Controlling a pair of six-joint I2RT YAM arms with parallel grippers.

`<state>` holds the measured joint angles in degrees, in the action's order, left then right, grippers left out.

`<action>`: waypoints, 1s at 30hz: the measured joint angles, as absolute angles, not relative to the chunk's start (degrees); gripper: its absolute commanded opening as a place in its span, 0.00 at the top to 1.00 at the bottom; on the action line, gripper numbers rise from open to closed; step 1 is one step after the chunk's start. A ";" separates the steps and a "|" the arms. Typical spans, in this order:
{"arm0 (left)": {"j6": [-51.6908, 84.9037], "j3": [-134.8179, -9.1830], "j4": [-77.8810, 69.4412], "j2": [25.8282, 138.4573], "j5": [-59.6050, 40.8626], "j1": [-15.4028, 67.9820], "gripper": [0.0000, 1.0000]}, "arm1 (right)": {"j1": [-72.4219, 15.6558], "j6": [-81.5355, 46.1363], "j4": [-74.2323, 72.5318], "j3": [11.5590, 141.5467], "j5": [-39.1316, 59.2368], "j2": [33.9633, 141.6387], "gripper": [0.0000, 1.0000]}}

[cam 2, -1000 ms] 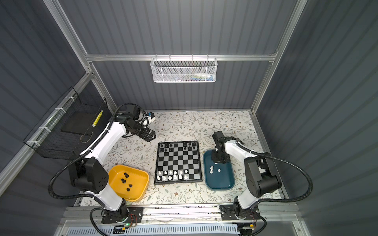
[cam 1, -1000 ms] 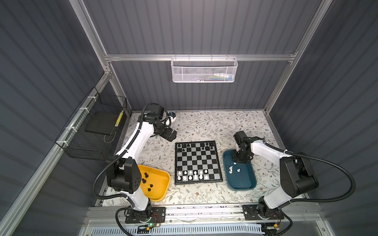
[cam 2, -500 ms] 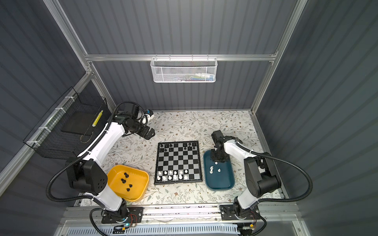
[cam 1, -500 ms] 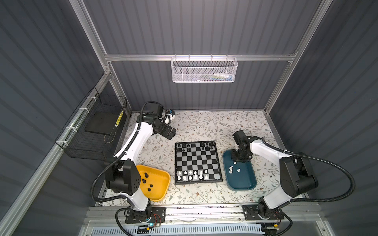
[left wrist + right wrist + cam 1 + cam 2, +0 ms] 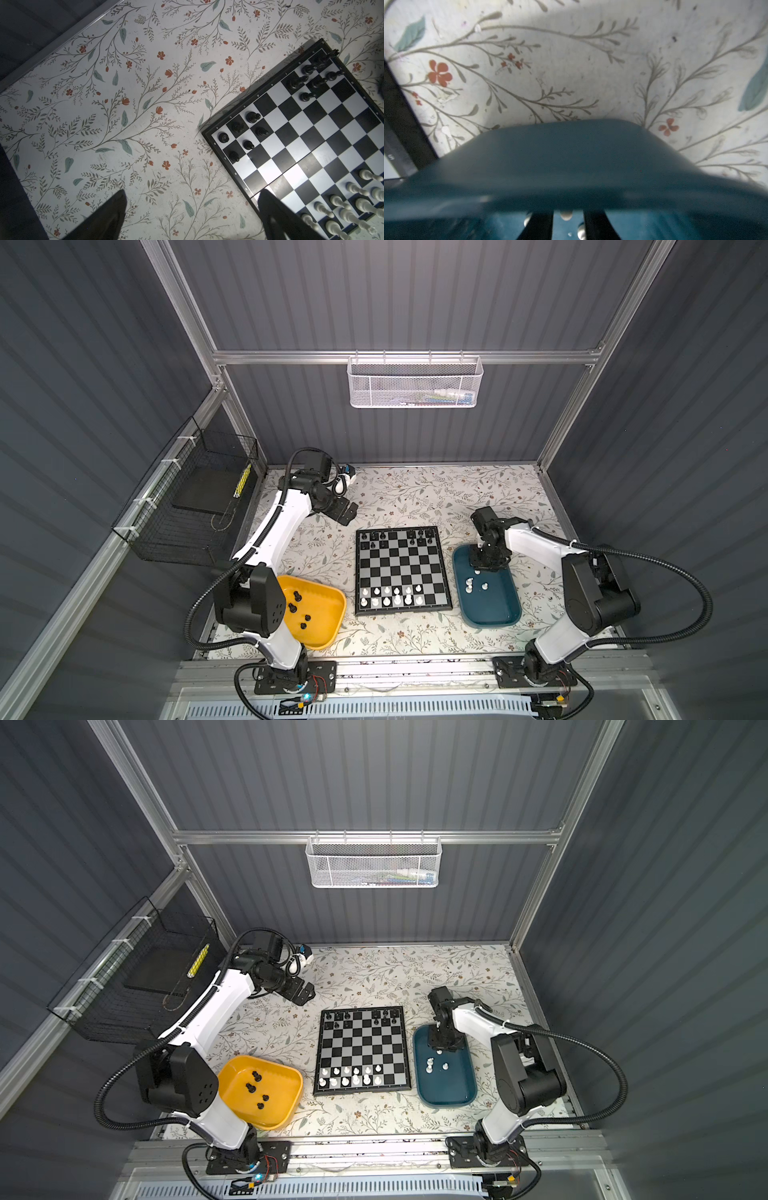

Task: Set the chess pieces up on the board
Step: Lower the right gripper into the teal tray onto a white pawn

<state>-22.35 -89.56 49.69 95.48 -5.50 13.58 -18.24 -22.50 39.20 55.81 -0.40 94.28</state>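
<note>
**Figure: a 2-arm chess set-up, seen from overhead and from both wrists.**

The board (image 5: 402, 568) (image 5: 363, 1048) lies flat at the middle of the floral table cover (image 5: 415, 497). It sits between the yellow tray (image 5: 328, 639) on its left and the teal tray (image 5: 490, 620) just beside its right edge.

We see black pieces (image 5: 252, 117) standing on the 2 far rows, grouped toward both far corners. White pieces (image 5: 362, 204) stand on the 2 near rows. In both top views, 4 loose black pieces (image 5: 297, 595) rest in the yellow tray. A few loose white pieces (image 5: 484, 585) rest in the far half of the teal tray.

The left gripper (image 5: 347, 514) (image 5: 194, 217) hovers over the cover just beyond the board's far left corner, apart from every piece. In the left wrist view its fingers (image 5: 112, 216) are spread wide and hold nothing.

The right gripper (image 5: 484, 566) (image 5: 566, 227) stands inside the far end of the teal tray. In the right wrist view, much of the frame is filled by the tray's blurred rim (image 5: 571, 155). Below that rim the fingers (image 5: 537, 226) stand a narrow gap apart, and 2 white pieces show in the gap. We cannot tell whether the pads press on either.
</note>
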 measured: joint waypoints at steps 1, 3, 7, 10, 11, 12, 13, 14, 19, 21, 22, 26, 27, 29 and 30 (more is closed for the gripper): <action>-22.35 -89.54 49.69 95.46 -5.50 13.58 0.00 | -18.26 -22.50 39.20 55.81 -0.43 94.35 0.73; -22.35 -89.49 49.69 95.46 -5.52 13.58 0.00 | -18.39 -22.48 39.18 55.81 -0.45 94.35 0.76; -22.35 -89.49 49.67 95.46 -5.52 13.58 0.00 | -18.55 -22.41 39.16 55.81 -0.43 94.35 0.77; -22.35 -89.47 49.69 95.46 -5.52 13.58 0.01 | -18.55 -22.41 39.13 55.81 -0.45 94.35 0.77; -22.35 -89.43 49.67 95.46 -5.52 13.58 0.00 | -18.55 -22.41 39.13 55.81 -0.45 94.37 0.77; -22.35 -89.34 49.69 95.46 -5.52 13.58 0.00 | -18.59 -22.41 39.13 55.81 -0.47 94.39 0.77; -22.35 -89.27 49.69 95.46 -5.52 13.58 0.00 | -18.59 -22.41 39.13 55.81 -0.49 94.45 0.77; -22.37 -89.21 49.67 95.46 -5.52 13.58 0.01 | -18.59 -22.39 39.16 55.81 -0.54 94.54 0.77; -22.39 -89.17 49.67 95.46 -5.52 13.58 0.01 | -18.74 -22.33 39.16 55.81 -0.80 94.98 0.78; -22.39 -89.17 49.67 95.46 -5.52 13.58 0.00 | -18.81 -22.28 39.16 55.81 -0.86 95.07 0.79; -22.48 -89.17 49.69 95.46 -5.52 13.58 0.00 | -18.81 -22.26 39.16 55.81 -0.86 95.07 0.79; -22.52 -89.17 49.67 95.46 -5.54 13.58 0.00 | -18.81 -22.26 39.13 55.70 -0.89 95.04 0.80; -22.52 -89.17 49.69 95.46 -5.54 13.58 0.00 | -18.81 -22.26 39.11 55.70 -0.89 95.07 0.82; -22.52 -89.17 49.67 95.46 -5.54 13.58 0.00 | -18.81 -22.20 39.11 55.68 -0.91 95.04 0.82; -22.52 -89.17 49.69 95.46 -5.54 13.58 0.00 | -18.81 -22.17 39.11 55.68 -0.93 95.04 0.83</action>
